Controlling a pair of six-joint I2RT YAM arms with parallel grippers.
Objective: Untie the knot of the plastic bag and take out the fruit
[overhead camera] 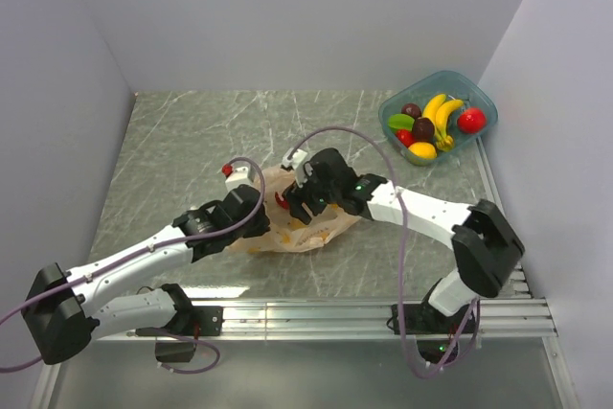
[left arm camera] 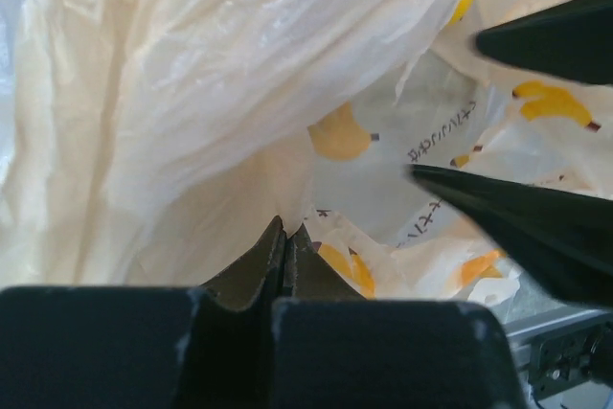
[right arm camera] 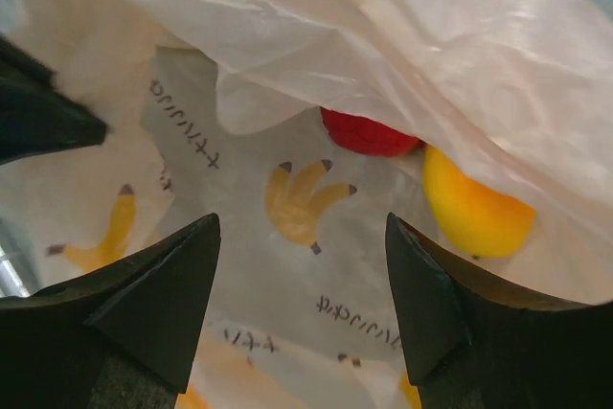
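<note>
Left wrist view first: the left gripper (left arm camera: 285,248) is seen with its fingers pressed right together. Thin film of the plastic bag (left arm camera: 239,74) looks pinched at the tips and drawn up into crinkly, glossy folds. The bag is translucent pale beige-orange, printed with little yellow bananas and dark lettering.

From the right wrist, the right gripper (right arm camera: 302,275) is held wide open over the printed film, with nothing between its fingers. Just beyond, a red fruit (right arm camera: 369,133) and a smooth yellow fruit (right arm camera: 474,210) can be made out side by side, tucked under a loose fold of the bag.

Seen from above, the bag is laid crumpled mid-way across the grey marbled table (overhead camera: 182,141), between both grippers. Well apart, in the far right corner, a clear teal tub (overhead camera: 486,101) is packed with bananas (overhead camera: 441,110), a round red fruit (overhead camera: 470,121), dark plums (overhead camera: 422,127) and a green piece (overhead camera: 400,122).
</note>
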